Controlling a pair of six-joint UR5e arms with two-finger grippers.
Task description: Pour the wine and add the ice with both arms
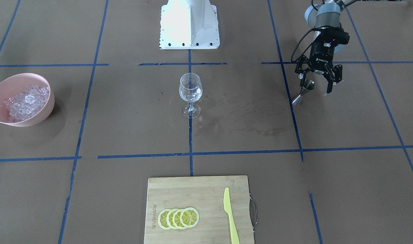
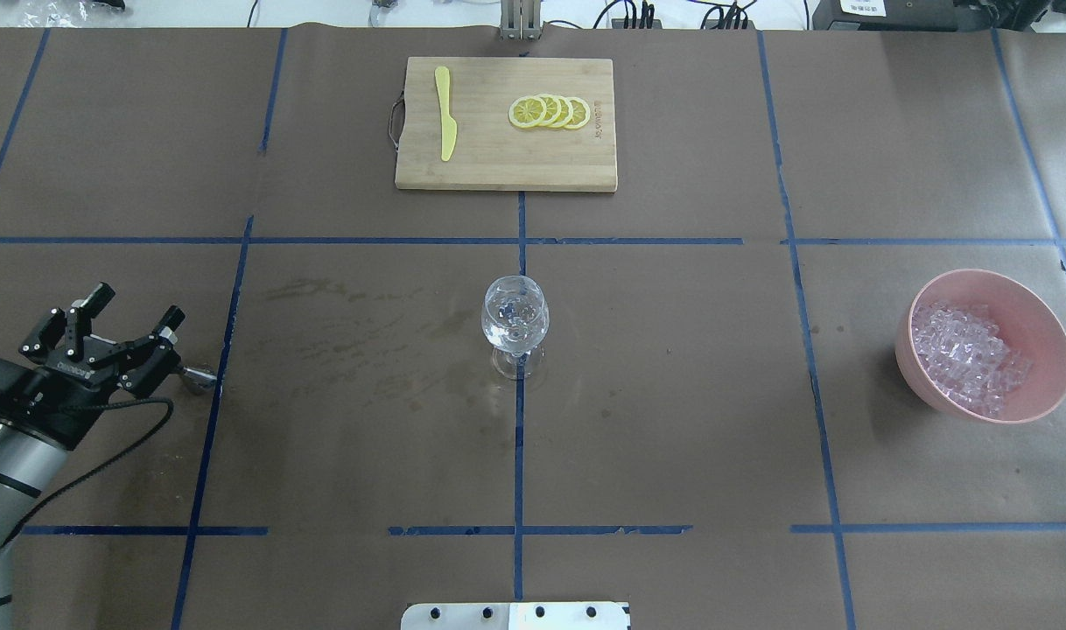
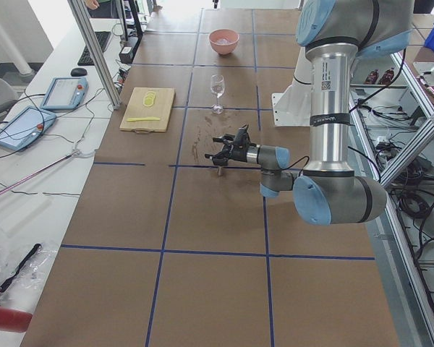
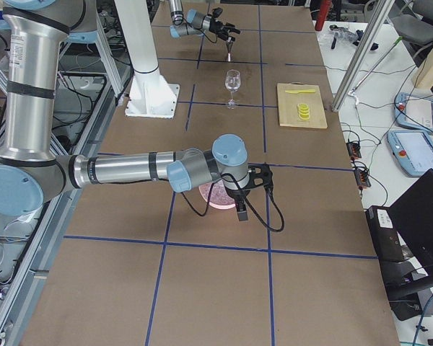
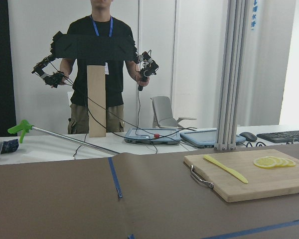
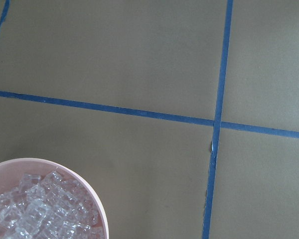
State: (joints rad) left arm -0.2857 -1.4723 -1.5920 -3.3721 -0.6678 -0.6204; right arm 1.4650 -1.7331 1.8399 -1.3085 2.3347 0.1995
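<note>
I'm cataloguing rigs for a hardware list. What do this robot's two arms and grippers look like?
Both the left arm and right arm are grey-silver tubes with pale blue joint caps. Each ends in a black two-finger gripper; the left gripper carries white ROBOTIQ lettering, while the right gripper is too small to read. A black cable loops at each wrist.

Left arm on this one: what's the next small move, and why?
Probably draw the left tool up and away so that its open fingers clear the small steel double-cone jigger. The jigger stands upright and free on the brown paper-covered table. The tool hovers open right beside it, seemingly slightly higher, and it grips nothing.
</note>
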